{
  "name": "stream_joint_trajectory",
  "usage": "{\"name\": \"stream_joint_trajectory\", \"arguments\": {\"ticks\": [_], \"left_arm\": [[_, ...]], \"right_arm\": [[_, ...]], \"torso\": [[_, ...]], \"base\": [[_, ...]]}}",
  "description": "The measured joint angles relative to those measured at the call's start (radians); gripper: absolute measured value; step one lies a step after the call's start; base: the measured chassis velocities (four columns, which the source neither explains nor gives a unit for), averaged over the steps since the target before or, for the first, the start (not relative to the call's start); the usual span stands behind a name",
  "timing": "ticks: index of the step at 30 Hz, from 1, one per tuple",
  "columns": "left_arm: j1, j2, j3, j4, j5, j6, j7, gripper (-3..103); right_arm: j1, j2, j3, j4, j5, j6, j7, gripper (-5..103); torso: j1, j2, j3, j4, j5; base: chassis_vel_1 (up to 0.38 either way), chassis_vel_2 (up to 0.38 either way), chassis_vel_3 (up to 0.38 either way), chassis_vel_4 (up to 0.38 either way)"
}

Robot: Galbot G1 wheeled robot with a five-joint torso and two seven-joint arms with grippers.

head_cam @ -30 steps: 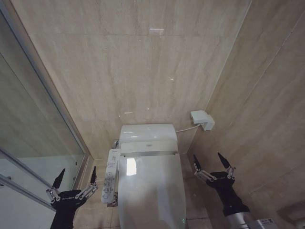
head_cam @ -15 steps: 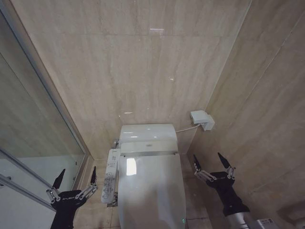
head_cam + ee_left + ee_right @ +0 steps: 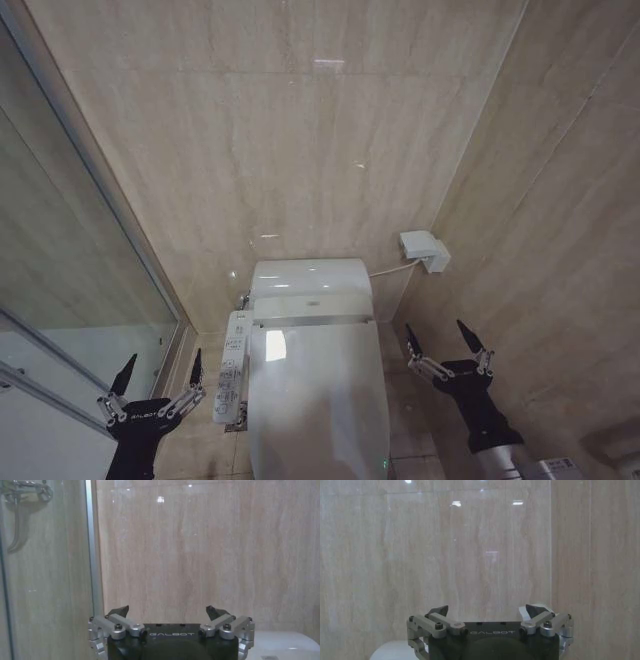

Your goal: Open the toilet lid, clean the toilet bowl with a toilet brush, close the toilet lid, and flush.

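My left gripper (image 3: 167,612), a black body with silver-jointed linkages and dark pointed fingertips (image 3: 119,611), is sitting with its fingers spread wide and nothing between them. It is facing a beige marble-look tiled wall (image 3: 200,547). Beside the wall, a silver metal frame strip (image 3: 93,547) is bordering a glass shower panel (image 3: 45,577), and a chrome shower fitting (image 3: 25,491) is showing behind the glass. A white glossy toilet surface (image 3: 282,645) is lying just beside my fingers.
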Motion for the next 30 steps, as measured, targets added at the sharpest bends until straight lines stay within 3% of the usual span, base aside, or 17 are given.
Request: {"name": "stream_joint_trajectory", "arguments": {"ticks": [13,29,30], "left_arm": [[0.0,0.0,0.0,0.0,0.0,0.0,0.0,100],[0.0,0.0,0.0,0.001,0.0,0.0,0.0,100],[0.0,0.0,0.0,0.001,0.0,0.0,0.0,100]], "right_arm": [[0.0,0.0,0.0,0.0,0.0,0.0,0.0,100],[0.0,0.0,0.0,0.0,0.0,0.0,0.0,100],[0.0,0.0,0.0,0.0,0.0,0.0,0.0,100]], "torso": [[0.0,0.0,0.0,0.0,0.0001],[-0.001,0.0,0.0,-0.0001,0.0009],[-0.001,0.0,0.0,-0.0001,-0.0007]], "base": [[0.178,-0.194,-0.192,0.195],[0.341,-0.335,-0.332,0.337],[0.361,-0.366,-0.368,0.378]]}}
